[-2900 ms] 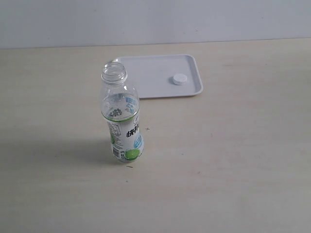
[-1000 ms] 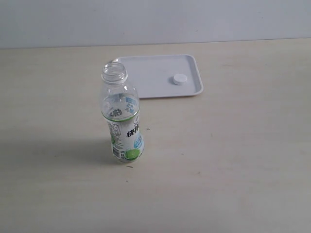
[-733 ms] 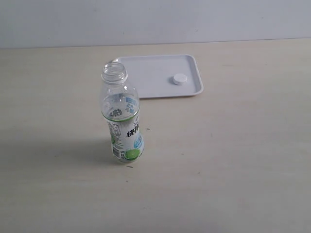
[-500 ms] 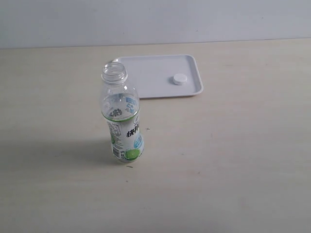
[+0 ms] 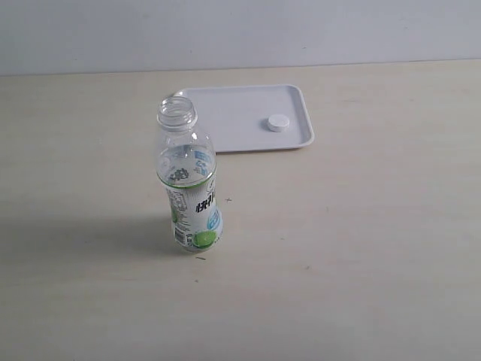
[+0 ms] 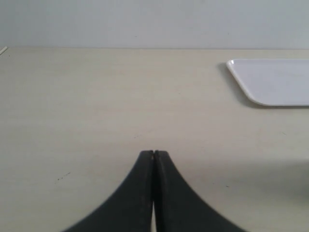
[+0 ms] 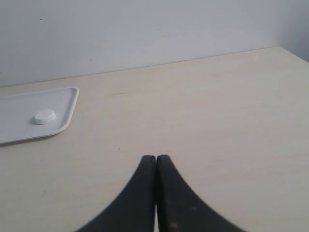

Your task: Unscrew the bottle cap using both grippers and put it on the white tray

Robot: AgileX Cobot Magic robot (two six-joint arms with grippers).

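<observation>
cap: bottle cap (image 5: 279,122) lies flat on the white tray (image 5: 233,113), toward its right end in the exterior view, inside the rim and touching nothing else. That is the task's target spot, so I judge the placement done.
bottle: bottle (image 5: 189,180) stands upright on the table (image 5: 361,226) with its neck open and no cap on it. It is in front of the tray's left corner and apart from it. Nothing holds it. My read is that with the thread free it needs no bracing.
tray: flat on the table near the back edge, with only the cap on it.
left gripper: left gripper (image 6: 153,154) has its fingers pressed together at the tips with nothing between them. Its wrist view shows bare table and one tray corner, no bottle.
right gripper: right gripper (image 7: 156,158) is the same, tips closed on nothing. Its wrist view shows the tray and cap well apart from the tips.
arm pose: neither arm appears in the exterior view. Both wrist cameras look almost level along the tabletop, so I judge both arms to be held above the table and well clear of the bottle and tray.
why closed and empty: nothing is left to grip, since the cap is delivered and the bottle stands on its own.
status: task looks complete from how things lie.
risk: the bottle is tall, open and likely light. An arm sweeping near it could tip it.
</observation>
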